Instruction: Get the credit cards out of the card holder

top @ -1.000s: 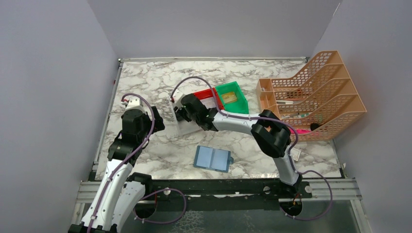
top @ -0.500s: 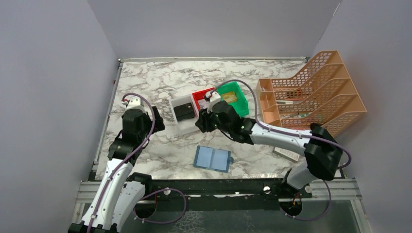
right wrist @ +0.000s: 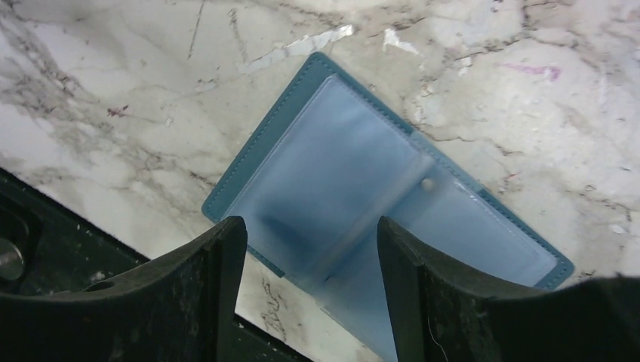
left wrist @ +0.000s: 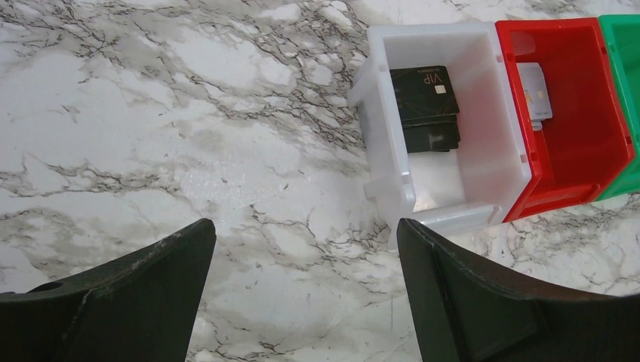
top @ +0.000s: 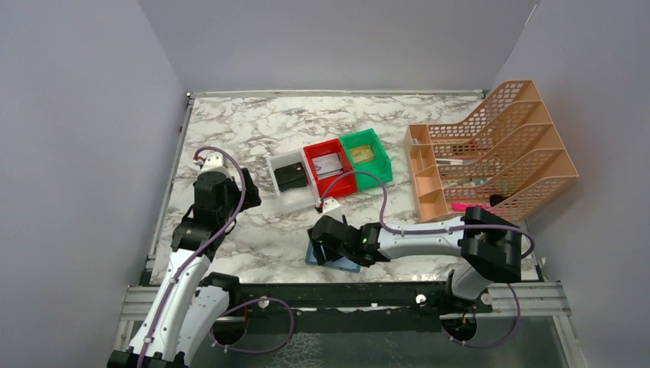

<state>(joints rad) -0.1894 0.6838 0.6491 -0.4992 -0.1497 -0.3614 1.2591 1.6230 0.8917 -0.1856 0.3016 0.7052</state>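
The left gripper is hanging above the marble table, its jaws standing wide apart and holding nothing; in the left wrist view its two dark fingers are framing bare tabletop. Ahead of it and off to its right, a white bin is sitting with black cards lying flat inside, the upper one marked VIP. A red bin is touching the white bin's far side from that gripper, with a pale card resting against its back wall, and a green bin is standing just beyond the red one.

Farther right, the right gripper is reaching low over the near edge of the table with its jaws parted and gripping nothing. Directly under it, the card holder is lying open and flat, its light blue pocket panels facing up and its snap showing near the fold. The two fingers are straddling the holder's middle; whether they are touching it cannot be told. From above, only a sliver of the holder is showing beside that gripper. Well behind the right gripper and to its right, an orange mesh file rack is standing at the table's edge.
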